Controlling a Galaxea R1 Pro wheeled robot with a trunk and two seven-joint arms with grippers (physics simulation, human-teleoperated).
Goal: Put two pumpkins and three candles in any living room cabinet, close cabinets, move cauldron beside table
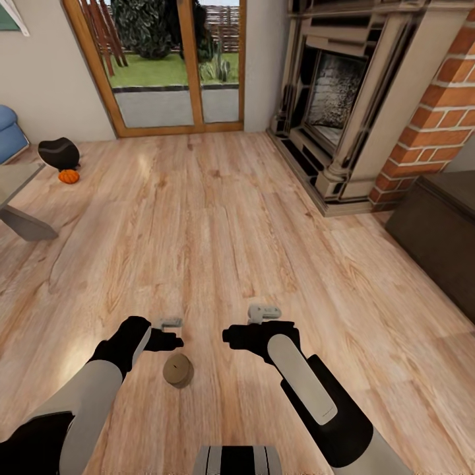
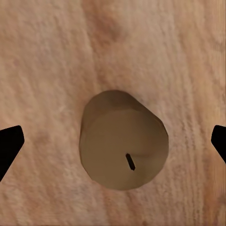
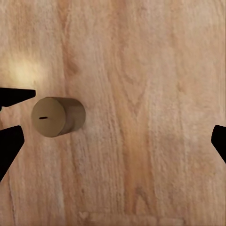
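Robot trunk point(image 1: 237, 460), grey and black, stood at the near edge of the head view, both arms reaching forward over the plank floor point(image 1: 218, 218).

Item 1: candle point(image 1: 178, 370), short tan cylinder with dark wick, upright on the floor just beyond the trunk, below and slightly right of the left end effector point(image 1: 173, 333). In the left wrist view the candle point(image 2: 123, 147) sat between the two black fingertips point(image 2: 9, 147), which stood spread wide and touched nothing.

Item 2: right end effector point(image 1: 245, 330), also spread and empty; its wrist view showed the candle point(image 3: 56, 116) off toward one fingertip point(image 3: 10, 146), apart from it.

Item 3: pumpkin point(image 1: 68, 176), orange, on the floor far left, touching or just beside the black cauldron point(image 1: 59, 153).

Item 4: tabletop point(image 1: 16, 181), grey glass, at the left edge, near the pumpkin; blue sofa point(image 1: 10, 132) behind it.

Item 5: cabinet point(image 1: 439, 234), dark brown, at the right edge, front shut as far as could be told.

Item 6: fireplace point(image 1: 333, 99) and brick column point(image 1: 439, 112), far right; glass doors point(image 1: 175, 63) at the back.

Open floor lay wide between the arms and every edge. No writing could be read.
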